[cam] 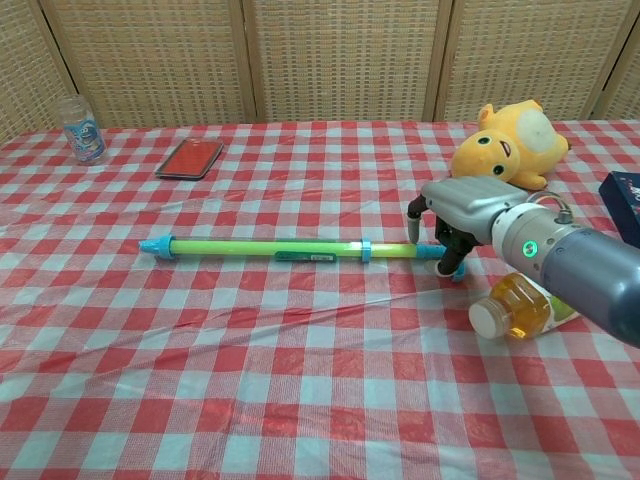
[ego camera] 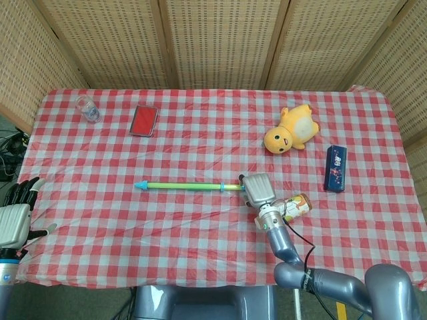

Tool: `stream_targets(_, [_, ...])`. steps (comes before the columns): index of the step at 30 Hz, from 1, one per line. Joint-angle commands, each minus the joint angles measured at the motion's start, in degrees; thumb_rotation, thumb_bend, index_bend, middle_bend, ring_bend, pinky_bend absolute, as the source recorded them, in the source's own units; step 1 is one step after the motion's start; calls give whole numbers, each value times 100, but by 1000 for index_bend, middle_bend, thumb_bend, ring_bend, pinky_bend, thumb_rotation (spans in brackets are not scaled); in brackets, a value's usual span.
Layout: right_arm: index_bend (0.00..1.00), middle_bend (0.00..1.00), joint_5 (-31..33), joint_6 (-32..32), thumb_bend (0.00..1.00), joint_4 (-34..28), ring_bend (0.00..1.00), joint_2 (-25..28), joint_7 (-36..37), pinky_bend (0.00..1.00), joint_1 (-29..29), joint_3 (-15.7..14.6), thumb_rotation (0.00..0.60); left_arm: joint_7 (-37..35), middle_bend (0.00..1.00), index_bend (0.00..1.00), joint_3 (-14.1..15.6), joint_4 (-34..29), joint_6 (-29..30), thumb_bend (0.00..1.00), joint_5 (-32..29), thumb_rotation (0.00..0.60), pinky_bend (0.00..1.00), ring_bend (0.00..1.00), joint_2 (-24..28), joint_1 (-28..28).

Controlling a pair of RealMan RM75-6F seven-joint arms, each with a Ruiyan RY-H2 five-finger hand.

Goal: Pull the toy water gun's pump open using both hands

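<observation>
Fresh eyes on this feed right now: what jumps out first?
The long green-and-blue toy water gun lies across the middle of the red checked tablecloth, with the right hand down over its blue handle end. Beside that hand a bottle of amber drink lies on its side, and a yellow plush duck sits behind it. The left hand hangs off the table's left edge, holding nothing.

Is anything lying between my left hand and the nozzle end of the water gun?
Nothing visible. The left hand sits at the table's near-left edge, and only bare checked tablecloth lies between it and the water gun. The right hand is at the gun's handle end.
</observation>
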Motion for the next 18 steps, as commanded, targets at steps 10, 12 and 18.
stream_targets(10, [438,998,109,-38,503,496,956,-267,140,700,181,66,600,25,0,0,-10,42,-84,29,-96,600,0,0,-21,-36])
stream_targets(12, [441,998,144,-51,503,547,956,-293,124,700,197,63,600,24,0,0,-10,42,-88,29,-104,600,0,0,-20,-37])
stream_targets(18, [486,1000,245,-93,503,616,956,-319,78,700,210,19,600,4,0,0,-18,53,-123,29,-160,600,0,0,-11,-43])
